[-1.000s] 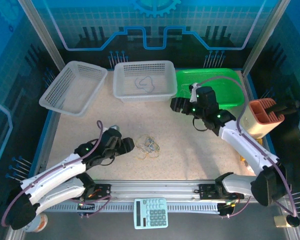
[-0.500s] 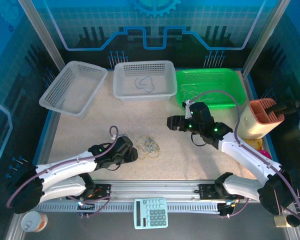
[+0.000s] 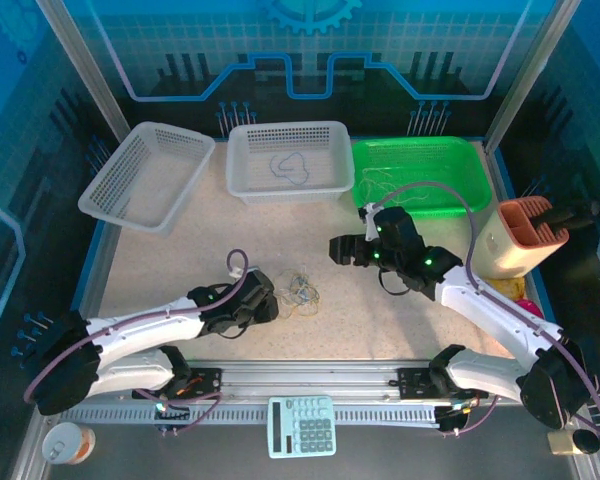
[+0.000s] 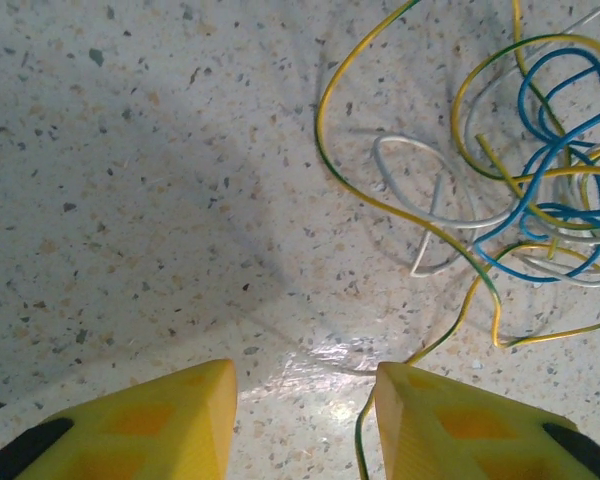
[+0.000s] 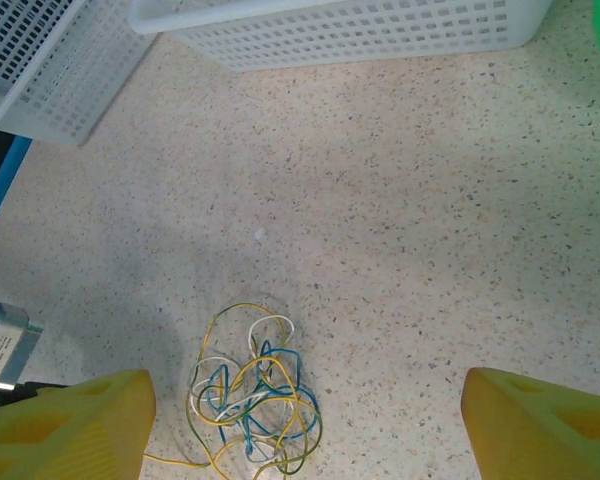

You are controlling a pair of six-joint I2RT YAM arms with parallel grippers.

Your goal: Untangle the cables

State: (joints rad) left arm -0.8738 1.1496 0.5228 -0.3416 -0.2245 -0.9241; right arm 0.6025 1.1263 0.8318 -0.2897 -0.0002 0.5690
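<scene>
Cables point(image 3: 300, 291): one small tangle of blue, yellow and pale strands, lying near the centre of the speckled table point(image 3: 180, 260).

Left gripper point(image 3: 271, 303): low over the table, just beside the tangle's left edge. Contact cannot be told from above.

Right gripper point(image 3: 334, 250): points left and sits apart from the tangle, beyond it and to its right.

Far side, left to right: white mesh basket point(image 3: 115, 195), set askew; second white basket point(image 3: 290, 188) holding a dark looped wire point(image 3: 290, 168); green basket point(image 3: 460, 160) with pale strands inside.

Tan holder point(image 3: 520, 240) at the right edge. Calculator point(image 3: 302, 425) on the near rail.
</scene>
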